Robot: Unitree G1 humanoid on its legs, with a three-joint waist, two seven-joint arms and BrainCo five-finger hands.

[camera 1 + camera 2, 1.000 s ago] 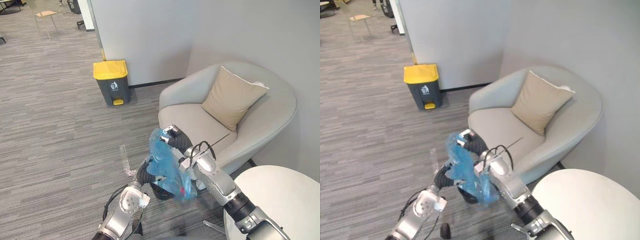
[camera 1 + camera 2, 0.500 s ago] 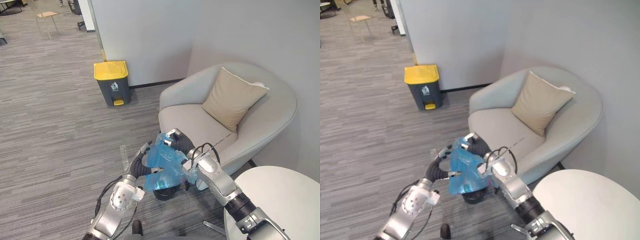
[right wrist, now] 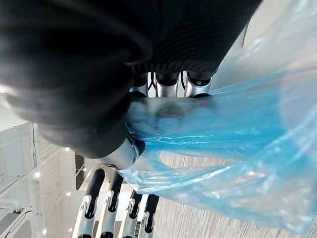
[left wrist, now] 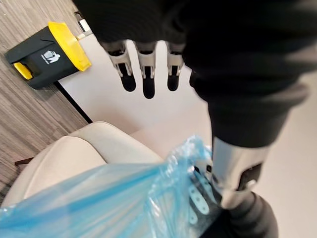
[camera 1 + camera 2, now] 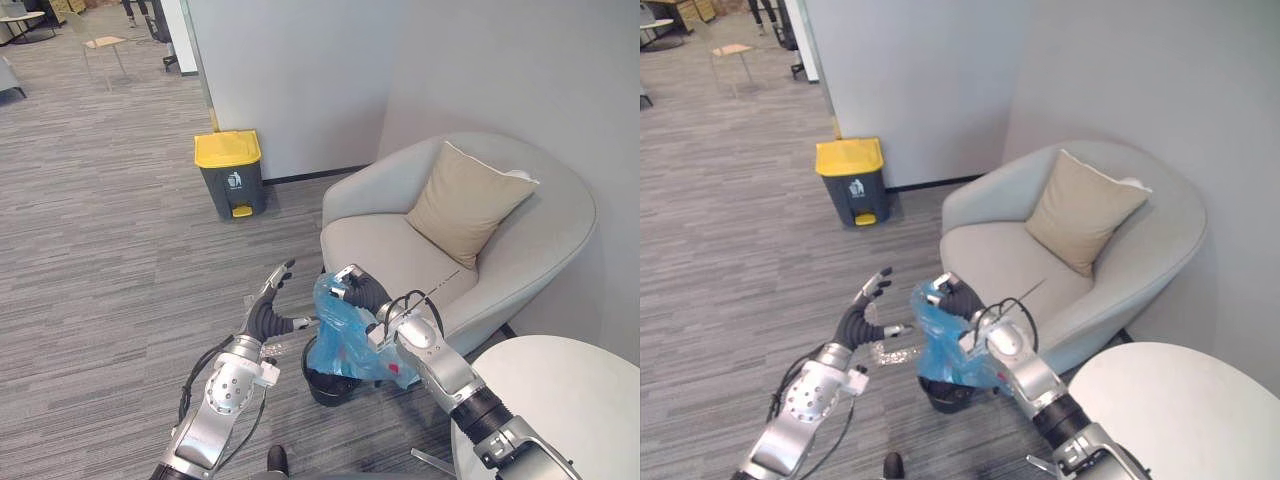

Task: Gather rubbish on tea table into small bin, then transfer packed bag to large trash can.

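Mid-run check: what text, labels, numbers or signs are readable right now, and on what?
On the dark grey, yellow-lidded trash can: a white pictogram, a figure dropping litter into a bin; no words readable.
On the translucent blue plastic bag: no print visible.
No other text.

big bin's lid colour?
Yellow lid on a dark grey can; the left eye view shows it best.

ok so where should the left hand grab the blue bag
Probably the bunched neck of the blue bag, just below the right hand clenched on it, coming from the robot's left where the open left hand hovers. Below, it hangs loose and bulging.
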